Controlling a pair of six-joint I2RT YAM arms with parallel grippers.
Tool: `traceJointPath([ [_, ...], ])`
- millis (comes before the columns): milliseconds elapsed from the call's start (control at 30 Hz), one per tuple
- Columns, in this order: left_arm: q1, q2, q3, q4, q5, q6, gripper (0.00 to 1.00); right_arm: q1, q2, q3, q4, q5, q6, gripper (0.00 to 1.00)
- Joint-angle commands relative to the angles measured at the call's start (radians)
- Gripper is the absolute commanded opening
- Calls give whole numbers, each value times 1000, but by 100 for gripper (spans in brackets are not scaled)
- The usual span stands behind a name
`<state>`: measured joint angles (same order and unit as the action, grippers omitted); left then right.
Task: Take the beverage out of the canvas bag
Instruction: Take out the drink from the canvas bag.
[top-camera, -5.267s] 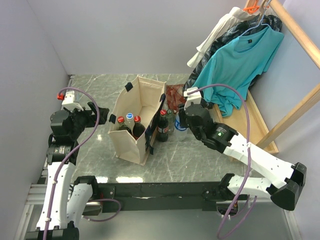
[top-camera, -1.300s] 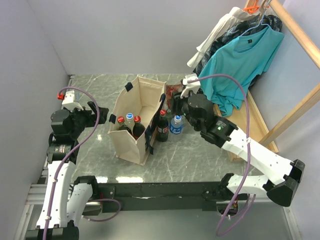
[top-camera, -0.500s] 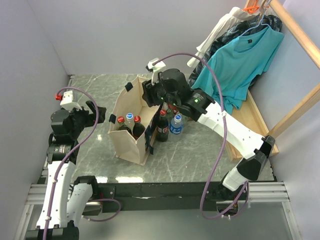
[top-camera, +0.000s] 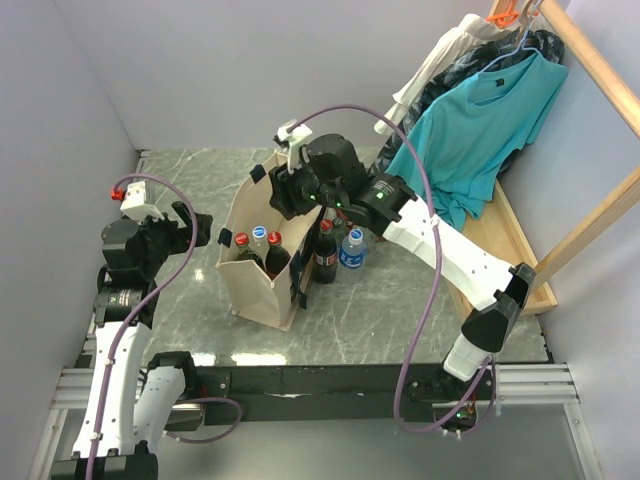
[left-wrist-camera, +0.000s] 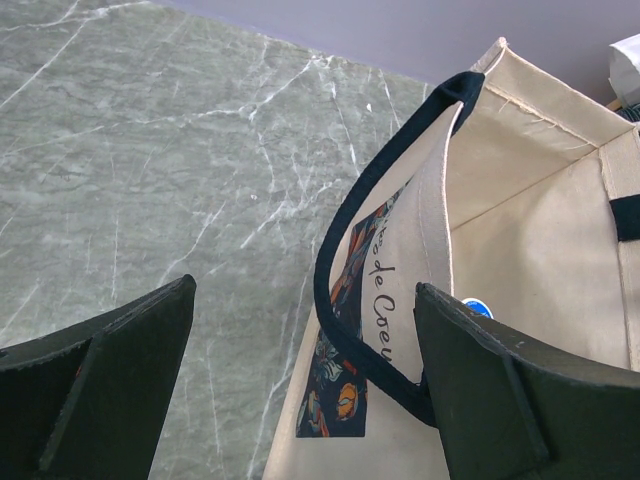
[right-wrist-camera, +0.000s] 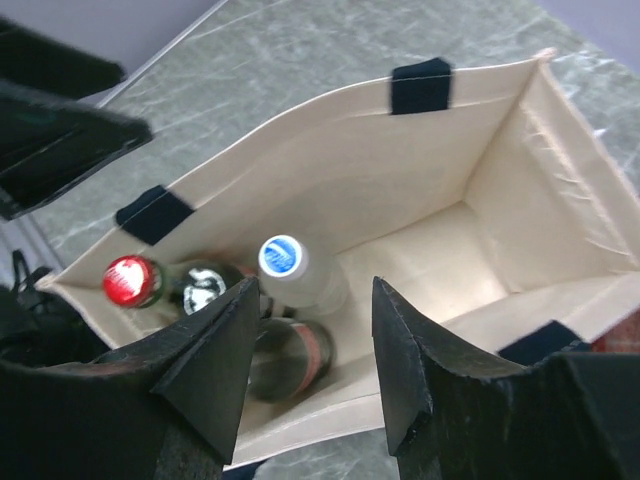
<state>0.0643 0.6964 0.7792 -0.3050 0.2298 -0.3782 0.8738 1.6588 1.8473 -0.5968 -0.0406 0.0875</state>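
The beige canvas bag stands open in the middle of the table, with navy handles and a dark print on its left side. Inside stand a clear blue-capped bottle and two dark red-capped bottles. My right gripper hovers over the bag's mouth, open, with nothing between its fingers. My left gripper is wide open just left of the bag, its right finger clear of the hanging handle.
A cola bottle and a blue-labelled water bottle stand on the table just right of the bag. A red plaid cloth lies behind them. Clothes hang from a wooden rack at the right. Walls close off the left and back.
The right arm has swung left from beside the water bottle on the table to above the bag's opening. The left arm and the bag have stayed put.
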Motion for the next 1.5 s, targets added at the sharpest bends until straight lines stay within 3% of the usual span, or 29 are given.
traceJointPath([
  [0, 5, -6, 5, 12, -6, 16, 96, 49, -50, 4, -9, -44, -15, 56],
  [433, 5, -6, 5, 15, 14, 15, 97, 159, -111, -68, -6, 30, -12, 61],
  [1467, 5, -6, 2, 17, 26, 16, 96, 172, -19, -34, -106, 96, -2, 68],
])
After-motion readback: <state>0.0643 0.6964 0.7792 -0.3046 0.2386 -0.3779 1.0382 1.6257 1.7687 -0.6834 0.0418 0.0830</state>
